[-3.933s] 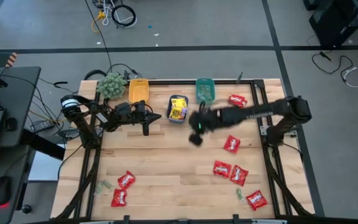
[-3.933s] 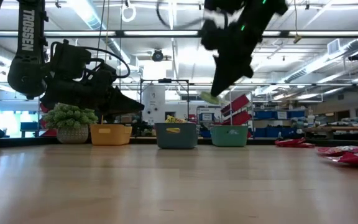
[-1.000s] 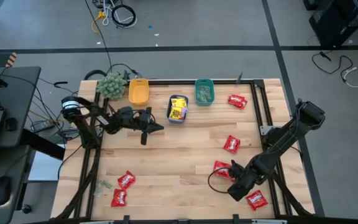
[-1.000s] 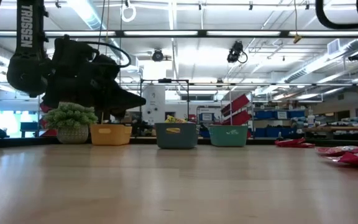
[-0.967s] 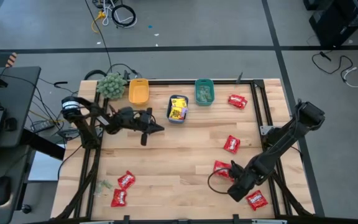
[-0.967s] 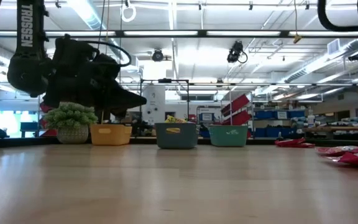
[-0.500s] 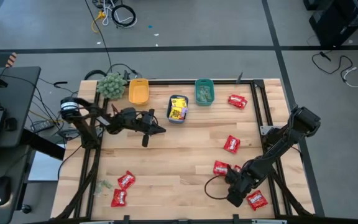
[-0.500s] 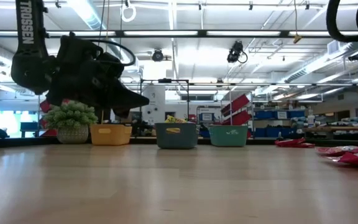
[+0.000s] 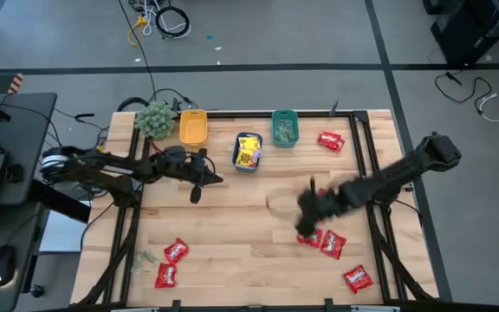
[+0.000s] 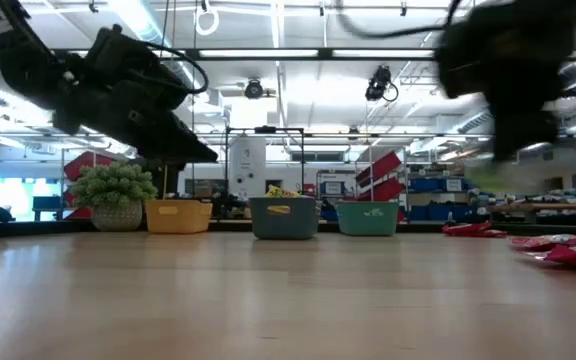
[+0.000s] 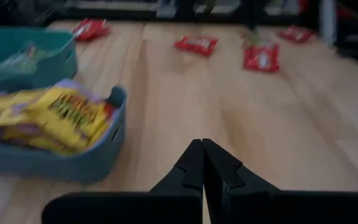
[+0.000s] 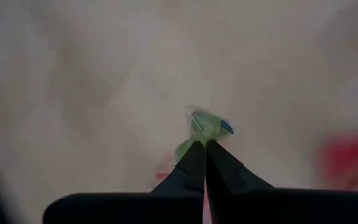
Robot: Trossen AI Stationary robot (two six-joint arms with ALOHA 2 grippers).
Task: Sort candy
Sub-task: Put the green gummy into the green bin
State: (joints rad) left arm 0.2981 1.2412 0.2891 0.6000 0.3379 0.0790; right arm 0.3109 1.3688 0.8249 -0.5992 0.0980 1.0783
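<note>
One pale green candy (image 12: 207,124) pinched in my right tool (image 12: 202,147), lifted over the middle of the bench (image 9: 232,234).

Nearest me, red packets (image 9: 170,264) lie along the front of the bench, more (image 9: 329,243) just beside my right tool. My left tool (image 11: 202,160), fingers pressed together and holding nothing, hovers near the blue bin (image 9: 248,152) of yellow packets (image 11: 51,118); orange bin (image 9: 193,126) and teal bin (image 9: 285,126) stand at the far edge.
</note>
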